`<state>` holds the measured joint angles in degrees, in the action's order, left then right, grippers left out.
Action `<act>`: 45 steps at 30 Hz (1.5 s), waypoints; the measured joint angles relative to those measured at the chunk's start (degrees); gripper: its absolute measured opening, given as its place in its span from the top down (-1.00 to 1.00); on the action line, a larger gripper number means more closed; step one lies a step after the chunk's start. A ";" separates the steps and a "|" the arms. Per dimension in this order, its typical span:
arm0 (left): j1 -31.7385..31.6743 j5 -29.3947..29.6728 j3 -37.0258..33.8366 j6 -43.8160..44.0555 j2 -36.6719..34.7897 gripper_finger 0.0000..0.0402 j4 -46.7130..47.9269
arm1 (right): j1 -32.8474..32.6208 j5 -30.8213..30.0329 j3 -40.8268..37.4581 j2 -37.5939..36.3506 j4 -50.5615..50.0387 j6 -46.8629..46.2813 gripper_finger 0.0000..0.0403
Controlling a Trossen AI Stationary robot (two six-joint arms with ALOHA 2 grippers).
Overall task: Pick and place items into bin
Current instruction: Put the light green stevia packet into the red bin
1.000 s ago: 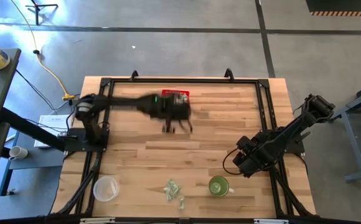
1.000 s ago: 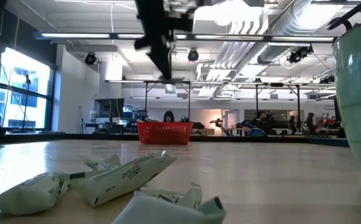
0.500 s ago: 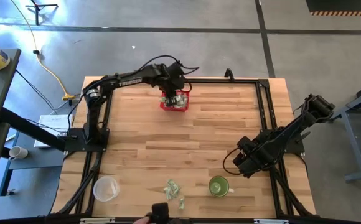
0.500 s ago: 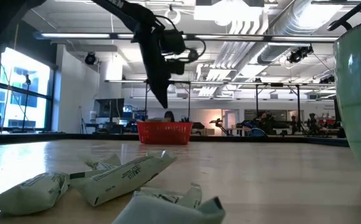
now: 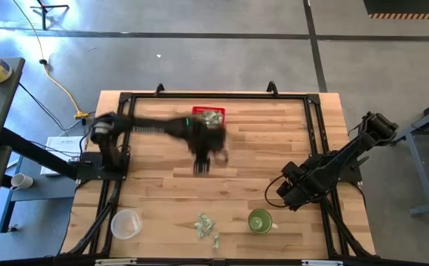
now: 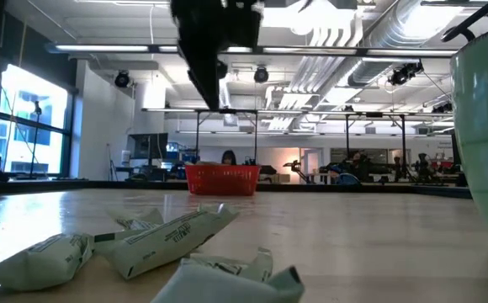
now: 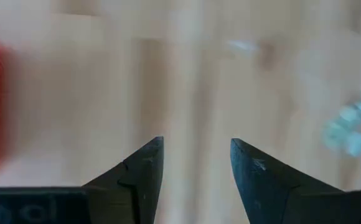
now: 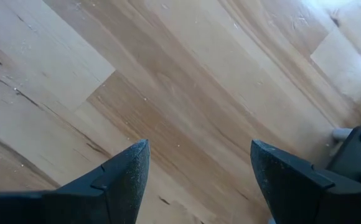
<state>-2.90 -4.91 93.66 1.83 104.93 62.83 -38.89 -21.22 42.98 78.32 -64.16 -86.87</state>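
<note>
Main risk: the left arm is blurred in the high view, and its gripper (image 5: pixel 208 151) has to settle on small crumpled paper pieces (image 5: pixel 206 227) that lie close together near the front edge of the tabletop (image 5: pixel 259 162). Coming in off-centre, I judge, could shove them toward the edge or pinch two at once. They look light and springy, so a shallow pinch may slip. The green cup (image 5: pixel 259 220) and the clear cup (image 5: pixel 126 223) flank the pieces with some gap on each side; a wide sweep could clip either.

Left gripper hangs above mid-tabletop, just in front of the red basket (image 5: pixel 208 115), which sits at the back edge with some paper pieces already inside. In the left wrist view the left fingers (image 7: pixel 144 167) stand apart with bare wood between them, nothing held. The low view shows that gripper high above the surface.

Right arm waits folded at the right side, right gripper (image 8: pixel 199 171) low over bare wood near the green cup, fingers spread wide, empty.

Low view: three paper pieces lie nearest the camera, touching or overlapping.
</note>
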 joint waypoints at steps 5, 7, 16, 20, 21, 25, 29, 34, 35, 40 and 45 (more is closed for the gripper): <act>16.47 4.77 -4.69 4.47 1.35 -0.10 -5.52 | -0.13 -0.99 0.00 -0.01 -0.03 0.92 -0.34; 20.83 5.88 -7.28 7.07 1.26 -0.10 -9.86 | -0.13 -1.65 0.00 -0.01 0.06 1.97 -0.34; 30.21 5.09 -18.85 31.16 1.20 -0.10 -36.17 | -0.11 -3.38 0.00 0.00 0.16 3.36 -0.34; 31.24 4.97 -19.23 36.31 2.45 -0.10 -39.34 | -0.12 -2.52 0.00 -0.01 0.18 3.35 -0.34; 31.54 5.86 -19.32 37.18 2.98 -0.10 -39.29 | -0.13 -2.43 0.00 -0.01 0.36 3.34 -0.34; 34.56 13.32 -19.32 37.68 5.97 -0.10 -42.31 | -0.15 -2.11 0.00 0.01 0.79 3.35 -0.34; 35.70 17.62 -18.68 41.30 9.22 -0.10 -43.75 | -0.26 -1.31 0.00 0.05 0.73 3.32 -0.34; 36.83 20.81 -15.10 42.56 13.99 -0.10 -43.39 | -0.44 -1.08 0.00 0.05 0.57 3.30 -0.34; 36.95 21.62 -14.17 42.40 15.20 -0.10 -43.43 | -0.44 -1.17 0.00 0.05 0.55 3.28 -0.34; 36.83 21.24 -12.11 41.25 17.43 -0.10 -40.05 | -0.44 -0.89 -0.07 0.12 0.38 3.31 -0.34; 36.71 23.13 -12.15 32.56 16.81 0.04 -34.92 | -0.44 -1.36 -0.19 0.12 0.11 3.32 -0.34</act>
<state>33.81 18.22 81.51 34.39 121.74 27.91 -39.33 -22.58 42.79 78.43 -64.05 -83.55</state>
